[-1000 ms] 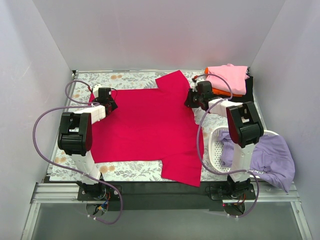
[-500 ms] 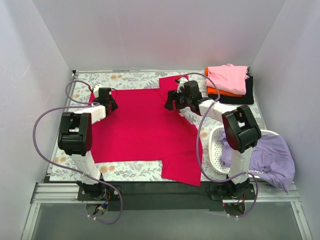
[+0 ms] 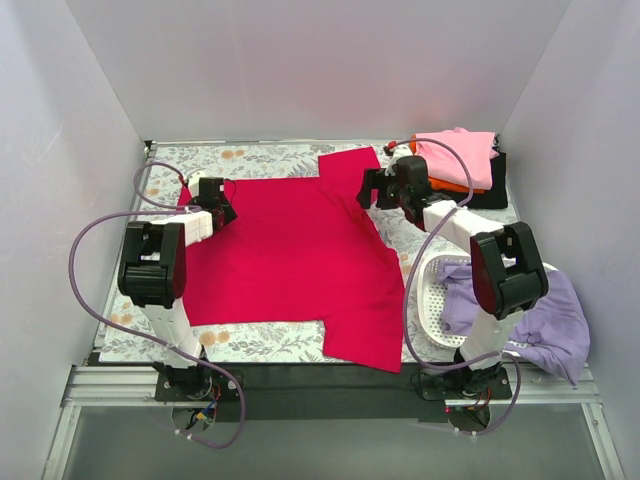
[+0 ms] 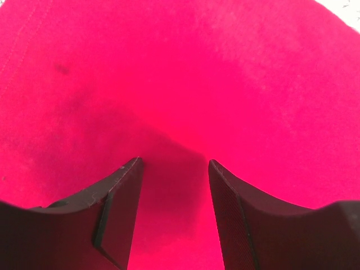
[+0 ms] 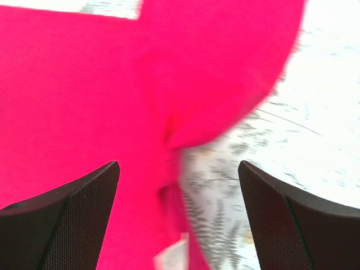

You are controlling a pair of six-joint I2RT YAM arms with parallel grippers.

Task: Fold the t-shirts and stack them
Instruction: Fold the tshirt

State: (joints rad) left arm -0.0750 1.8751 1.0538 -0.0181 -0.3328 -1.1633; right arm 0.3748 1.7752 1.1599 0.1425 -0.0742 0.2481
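Observation:
A large crimson-red t-shirt (image 3: pixel 290 255) lies spread flat across the floral tabletop, one sleeve (image 3: pixel 350 165) pointing to the back. My left gripper (image 3: pixel 225 212) rests at the shirt's back left edge. In the left wrist view its jaws (image 4: pixel 174 163) stand apart over red cloth (image 4: pixel 185 73), with nothing pinched between them. My right gripper (image 3: pixel 368 192) hovers by the shirt's back right edge, below that sleeve. Its jaws (image 5: pixel 179 164) are wide open over the cloth edge (image 5: pixel 84 84) and bare table (image 5: pixel 315 112). Folded pink, orange and black t-shirts (image 3: pixel 455 158) are stacked at the back right.
A white mesh basket (image 3: pixel 432 285) stands at the right front, with a lavender t-shirt (image 3: pixel 545 320) draped in it and over its far side. Grey walls close in the table on three sides. The arm bases sit at the near edge.
My right gripper swung left over the red shirt, opened its jaws and has drawn back to the right, letting go of the cloth. The left arm has stayed put.

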